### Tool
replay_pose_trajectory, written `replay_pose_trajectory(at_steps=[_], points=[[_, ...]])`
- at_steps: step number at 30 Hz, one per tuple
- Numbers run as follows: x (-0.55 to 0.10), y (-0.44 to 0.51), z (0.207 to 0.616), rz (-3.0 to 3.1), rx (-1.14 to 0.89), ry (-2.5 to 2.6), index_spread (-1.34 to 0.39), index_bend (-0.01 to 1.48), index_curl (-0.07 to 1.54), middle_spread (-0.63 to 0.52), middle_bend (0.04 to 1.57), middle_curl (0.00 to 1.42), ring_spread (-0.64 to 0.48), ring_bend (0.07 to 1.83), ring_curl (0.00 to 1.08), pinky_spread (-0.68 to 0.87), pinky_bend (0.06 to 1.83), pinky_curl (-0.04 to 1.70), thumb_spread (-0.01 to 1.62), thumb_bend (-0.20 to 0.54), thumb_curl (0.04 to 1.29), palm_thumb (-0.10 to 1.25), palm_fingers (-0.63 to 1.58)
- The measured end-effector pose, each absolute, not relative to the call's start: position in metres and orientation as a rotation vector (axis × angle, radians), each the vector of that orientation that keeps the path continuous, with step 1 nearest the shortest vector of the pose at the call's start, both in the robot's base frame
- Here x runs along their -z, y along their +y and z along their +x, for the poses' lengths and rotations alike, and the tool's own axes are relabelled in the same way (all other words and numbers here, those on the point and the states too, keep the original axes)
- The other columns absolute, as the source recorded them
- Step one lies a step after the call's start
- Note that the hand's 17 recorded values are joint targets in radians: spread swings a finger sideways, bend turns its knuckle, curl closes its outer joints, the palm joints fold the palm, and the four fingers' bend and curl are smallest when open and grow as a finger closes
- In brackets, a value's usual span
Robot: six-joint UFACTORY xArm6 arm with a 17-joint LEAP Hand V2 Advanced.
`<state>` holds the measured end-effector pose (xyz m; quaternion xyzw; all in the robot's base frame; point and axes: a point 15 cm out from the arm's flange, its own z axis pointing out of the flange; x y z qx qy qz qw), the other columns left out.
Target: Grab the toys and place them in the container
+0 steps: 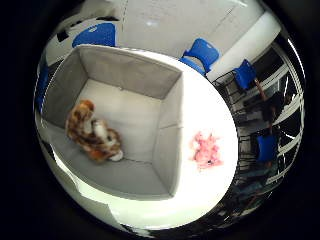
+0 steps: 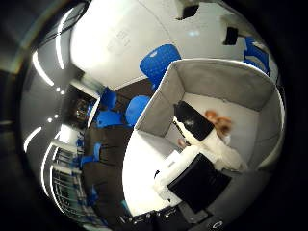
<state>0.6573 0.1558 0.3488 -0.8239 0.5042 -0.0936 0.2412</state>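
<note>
**One toy in the box, one toy still on the table**

A big grey box (image 1: 125,75) made of cloth sits on a white table (image 1: 210,100). It is open at the top, and the hand looks down into it from above.

Inside the box is a soft toy (image 1: 94,132). It is orange, brown and white, a bit like a tiger. It is still falling into the box, close to one of the side walls and away from the wall that faces the pink toy.

The pink toy (image 1: 206,150) is small and fluffy. It lies on the table outside the box, near one of the box's walls but not touching it.

The hand (image 2: 199,159) shows in the thumb side view. Its white and black parts reach out over the open box. One finger with a black tip (image 2: 192,120) points out fairly straight above the box floor, near the orange toy. The fingers hold nothing that can be seen. They look open and relaxed, but only part of the hand shows, so this is not quite sure.

Blue chairs (image 1: 202,52) stand on the dark floor around the table.
</note>
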Motion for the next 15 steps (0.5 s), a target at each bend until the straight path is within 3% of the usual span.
replay_pose_trajectory(at_steps=[7,8,9,15], points=[[-0.363,0.13,0.65,-2.26,0.254,1.393,-0.47,0.18,0.38,-0.21,0.8,0.45,-0.02,0.72,0.23,0.45,0.69,0.41,1.19,-0.019,0.42,0.65,0.33],[-0.367,0.123,0.648,-2.258,0.256,1.398,-0.47,0.23,0.39,-0.17,0.61,0.38,-0.02,0.77,0.24,0.45,0.71,0.41,1.2,-0.019,0.41,0.64,0.26],[-0.371,0.114,0.647,-2.255,0.258,1.407,-0.47,0.23,0.39,-0.15,0.54,0.36,-0.02,0.78,0.24,0.46,0.72,0.4,1.2,-0.018,0.41,0.64,0.27],[-0.392,0.037,0.646,-2.194,0.313,1.504,-0.44,0.17,0.36,-0.14,0.5,0.34,-0.03,0.84,0.24,0.45,0.65,0.34,1.2,-0.017,0.4,0.64,0.35]])
